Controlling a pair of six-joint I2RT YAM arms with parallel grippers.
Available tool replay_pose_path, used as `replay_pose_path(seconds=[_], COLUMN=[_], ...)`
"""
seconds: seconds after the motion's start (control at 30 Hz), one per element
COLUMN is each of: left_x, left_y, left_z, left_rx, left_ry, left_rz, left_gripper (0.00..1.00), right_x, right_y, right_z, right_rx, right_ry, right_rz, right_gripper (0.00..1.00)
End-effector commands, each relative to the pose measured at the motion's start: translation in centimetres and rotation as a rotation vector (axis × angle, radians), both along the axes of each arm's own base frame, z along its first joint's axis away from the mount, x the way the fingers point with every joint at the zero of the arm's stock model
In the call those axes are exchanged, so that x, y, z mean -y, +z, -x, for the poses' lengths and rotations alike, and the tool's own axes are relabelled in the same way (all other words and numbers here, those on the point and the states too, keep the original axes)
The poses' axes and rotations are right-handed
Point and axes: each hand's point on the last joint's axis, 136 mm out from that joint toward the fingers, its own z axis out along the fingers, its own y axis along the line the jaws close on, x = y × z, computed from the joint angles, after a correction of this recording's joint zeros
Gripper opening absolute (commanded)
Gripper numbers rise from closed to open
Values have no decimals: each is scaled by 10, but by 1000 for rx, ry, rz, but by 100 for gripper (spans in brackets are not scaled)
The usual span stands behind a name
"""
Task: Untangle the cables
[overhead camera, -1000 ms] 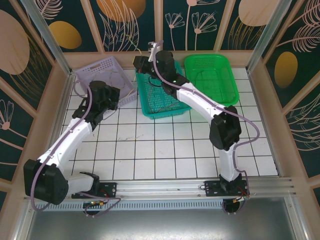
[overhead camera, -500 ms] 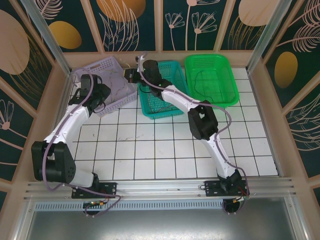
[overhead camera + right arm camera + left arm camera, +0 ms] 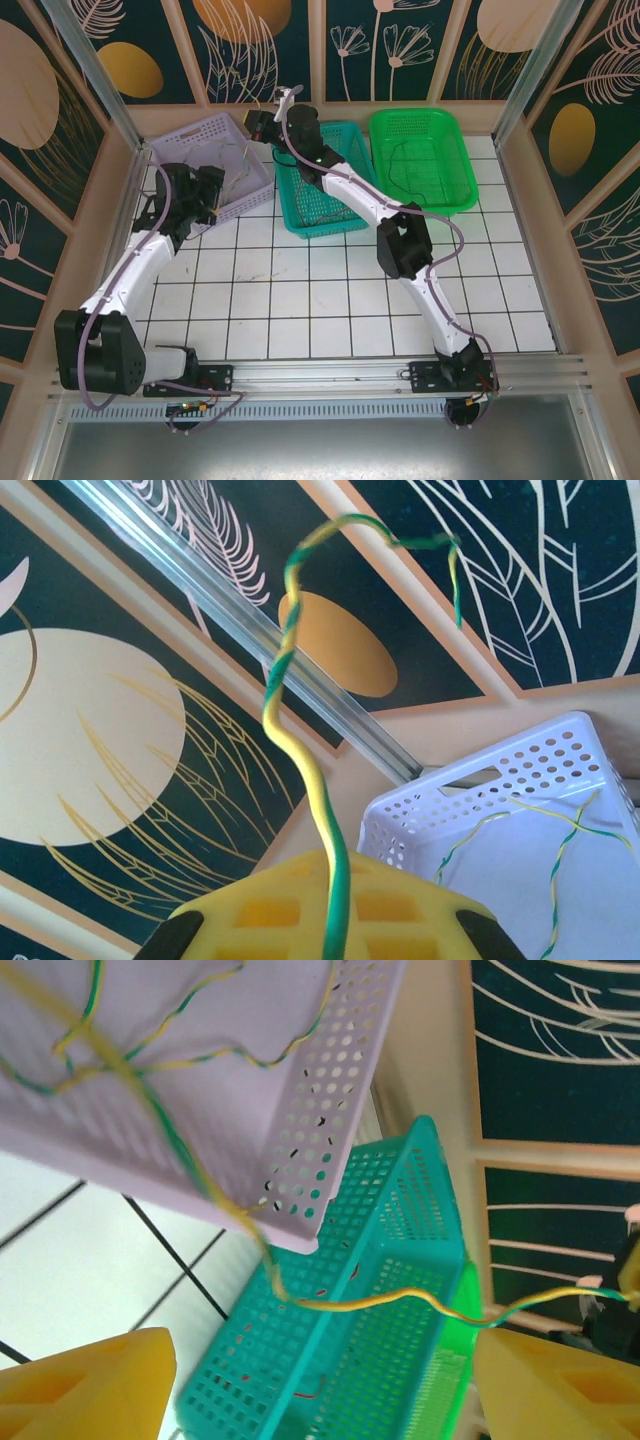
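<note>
My left fingers (image 3: 210, 188) are standing wide apart and gripping nothing, right at the near rim of the lilac basket (image 3: 195, 145) in the far left corner of the bench (image 3: 300, 300). In my left wrist view the two yellow tips are sitting at the bottom corners with nothing between them.

My right fingers (image 3: 330, 925) are pinching shut on a yellow-green cable (image 3: 296, 730), up over the far edge of the bench between the lilac basket and the teal basket (image 3: 296, 200). From my right wrist, that cable is rising out of the closed tips, twisting upward and curling over at its free end.

From my left wrist, the strand is coming out of the lilac basket over its corner. From there it is stretching through the air in front of the teal basket toward my right fingers. It is passing beyond my left fingers, apart from them.

More cables (image 3: 258, 1060), yellow and green, are lying in loops on the lilac basket's floor. A dark cable (image 3: 405, 150) is lying curved in the green basket (image 3: 462, 175) at the far edge, well apart from both sets of fingers.
</note>
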Motion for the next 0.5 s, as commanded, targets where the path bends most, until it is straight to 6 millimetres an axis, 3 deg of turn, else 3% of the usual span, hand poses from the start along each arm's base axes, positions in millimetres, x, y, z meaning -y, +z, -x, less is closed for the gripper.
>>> replay_pose_path(seconds=[0.0, 0.07, 0.2, 0.27, 0.3, 0.37, 0.43, 0.47], left_x=[16, 18, 11, 8, 7, 7, 2, 1], left_y=[32, 29, 2, 2, -2, 10, 14, 17], left_z=[-19, -24, -28, -35, -37, -47, -50, -50], left_rx=[96, 70, -8, 19, 18, 53, 46, 45], left_ry=[71, 91, 134, 147, 144, 123, 87, 62], left_rz=[279, 309, 265, 248, 236, 185, 67, 6], left_gripper=[78, 78, 74, 58, 44, 18, 1, 0], right_x=[3, 5, 4, 1, 0, -2, -3, -4], right_y=[26, 30, 36, 35, 32, 27, 20, 16], right_z=[1, 1, 4, 7, 8, 11, 14, 15], right_rx=[24, 11, -5, -12, -19, -30, -36, -39], right_ry=[-14, -15, -3, 12, 20, 31, 40, 46], right_rz=[-109, -140, -155, -142, -133, -109, -79, -65], right_gripper=[0, 0, 0, 0, 0, 0, 0, 0])
